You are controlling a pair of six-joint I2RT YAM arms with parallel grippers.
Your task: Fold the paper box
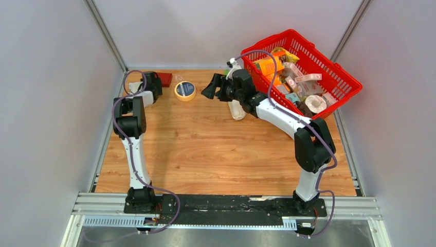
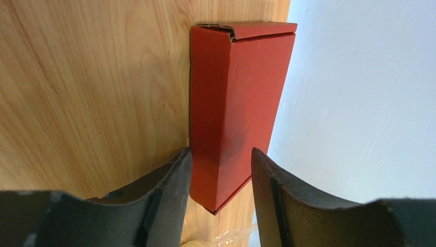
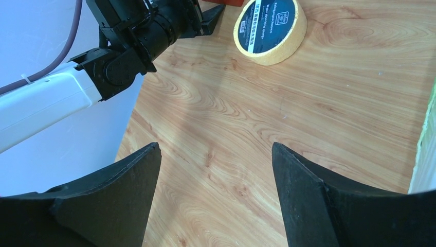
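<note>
Left gripper (image 2: 220, 157) straddles the paper box (image 2: 234, 92) narrowly — grip impossible to tell — beside the wall (image 2: 360, 103) at frame right; squeezing could crush the cardboard.

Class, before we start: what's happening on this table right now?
The left gripper has its fingers either side of the near end of a small dark-red cardboard box, already folded into a block, in the far left corner of the wooden table; whether they squeeze it is unclear. The right gripper hangs open and empty near a yellow tape roll. A red plastic mesh basket full of packages stands far right.
</note>
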